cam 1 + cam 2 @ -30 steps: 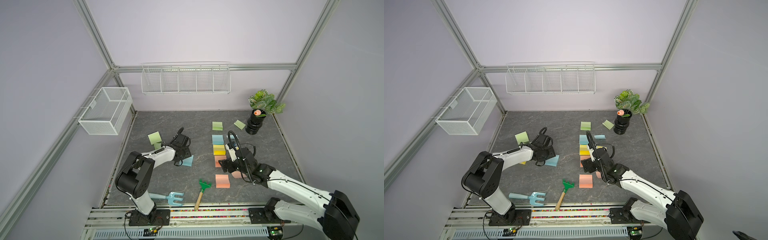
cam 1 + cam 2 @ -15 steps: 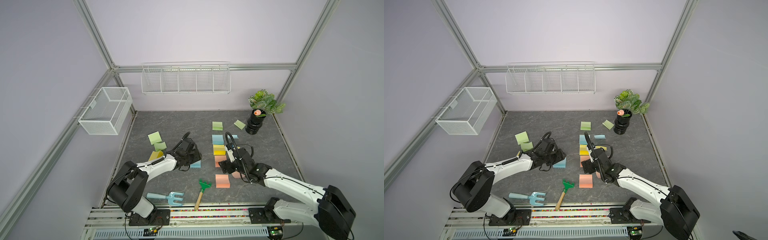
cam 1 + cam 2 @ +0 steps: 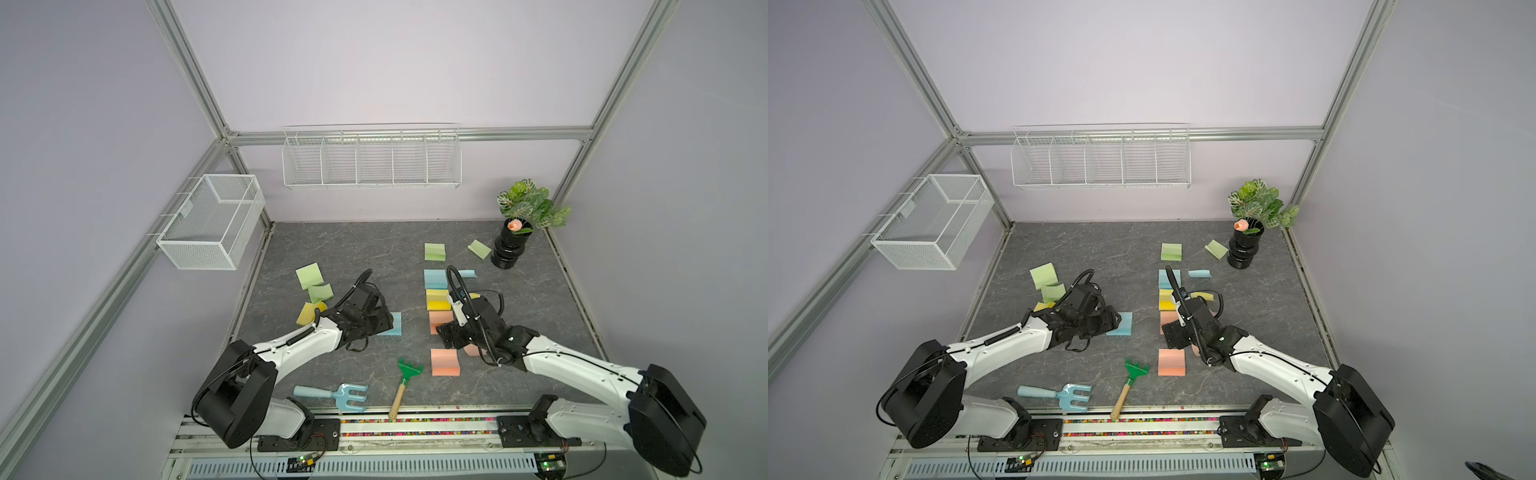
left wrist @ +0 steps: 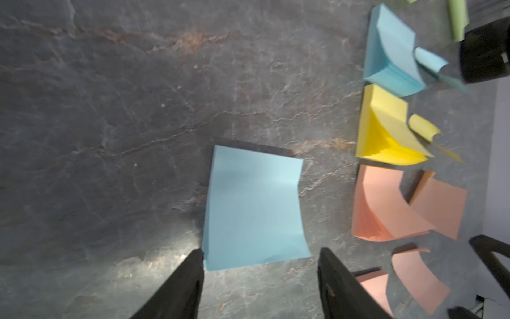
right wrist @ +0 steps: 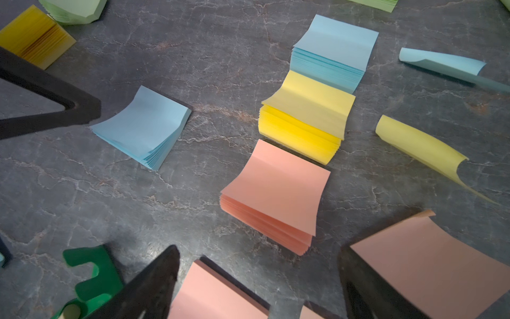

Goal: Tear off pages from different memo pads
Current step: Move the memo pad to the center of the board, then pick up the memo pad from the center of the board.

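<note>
Behind the blue memo pad [image 3: 390,324], toward the back wall [image 3: 374,203], you have open desk [image 3: 353,257]; right of it, a narrow bare lane, then the column of memo pads [image 3: 437,300]; left, green memo pads [image 3: 309,275]; in front, a rake [image 3: 403,380] and fork [image 3: 332,392].

Pale lilac walls [image 3: 395,62], aluminium frame [image 3: 519,134], white wire rack [image 3: 371,164] and mesh basket [image 3: 212,224], dark marbled tabletop [image 3: 353,257], potted plant [image 3: 528,203].

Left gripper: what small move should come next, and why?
Likely lower the left gripper and pinch the top page of the lone blue pad: its jaws stand open and empty, with that pad's near edge between the fingertips.
</note>
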